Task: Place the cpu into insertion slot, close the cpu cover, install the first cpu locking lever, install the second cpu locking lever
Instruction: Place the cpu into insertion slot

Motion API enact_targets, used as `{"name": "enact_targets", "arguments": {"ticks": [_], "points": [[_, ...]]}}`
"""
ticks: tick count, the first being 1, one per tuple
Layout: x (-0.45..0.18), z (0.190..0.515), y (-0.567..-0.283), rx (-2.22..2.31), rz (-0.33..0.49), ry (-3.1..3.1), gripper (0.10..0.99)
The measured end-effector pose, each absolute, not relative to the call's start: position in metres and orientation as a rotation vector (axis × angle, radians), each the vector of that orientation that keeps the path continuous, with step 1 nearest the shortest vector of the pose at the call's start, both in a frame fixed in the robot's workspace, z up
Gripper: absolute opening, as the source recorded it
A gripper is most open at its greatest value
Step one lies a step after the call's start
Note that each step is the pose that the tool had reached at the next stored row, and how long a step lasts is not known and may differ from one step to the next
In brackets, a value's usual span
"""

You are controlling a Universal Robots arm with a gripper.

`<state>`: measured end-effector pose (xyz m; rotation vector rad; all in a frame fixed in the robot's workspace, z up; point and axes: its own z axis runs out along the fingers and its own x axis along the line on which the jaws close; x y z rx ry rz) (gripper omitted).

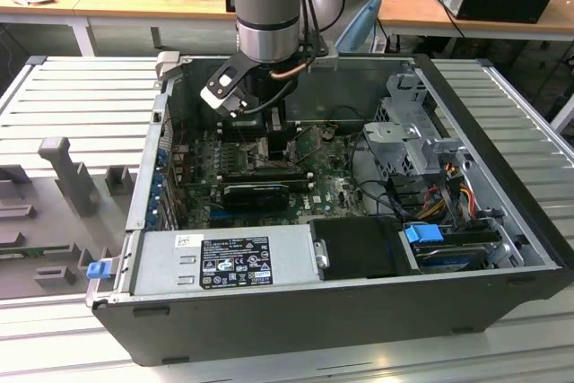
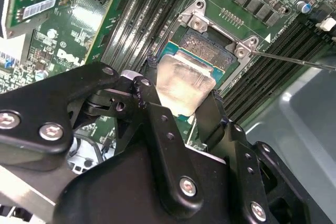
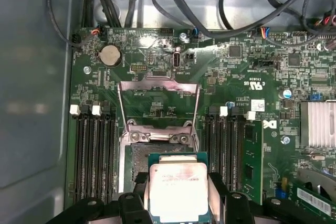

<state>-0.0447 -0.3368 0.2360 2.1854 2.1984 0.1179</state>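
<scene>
The gripper (image 3: 178, 195) is clamped on the cpu (image 3: 178, 190), one black finger (image 3: 137, 183) on each of two opposite edges; in the second wrist view the same grip shows, the gripper (image 2: 181, 103) pinching the cpu (image 2: 184, 85). The chip is not quite square, one side being slightly longer; it lies flat with its pale metal face turned away from the board, and its edges run roughly parallel to those of the insertion slot (image 3: 135, 157). It sits over the near part of that slot; whether it touches the socket (image 2: 207, 45) I cannot tell. Beyond it the cpu cover (image 3: 157, 84) stands swung open, the board visible through its window; black memory slots (image 3: 97, 150) flank the socket on both sides. In the exterior view the arm (image 1: 269, 24) reaches down into the open computer case (image 1: 502, 177) over the green motherboard (image 1: 332, 190).
</scene>
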Motion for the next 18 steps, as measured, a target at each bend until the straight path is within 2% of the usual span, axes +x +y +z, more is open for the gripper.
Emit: {"name": "enact_targets", "arguments": {"ticks": [18], "points": [[-0.048,0.215,-0.327,2.236,0.14,2.166,0.533]]}}
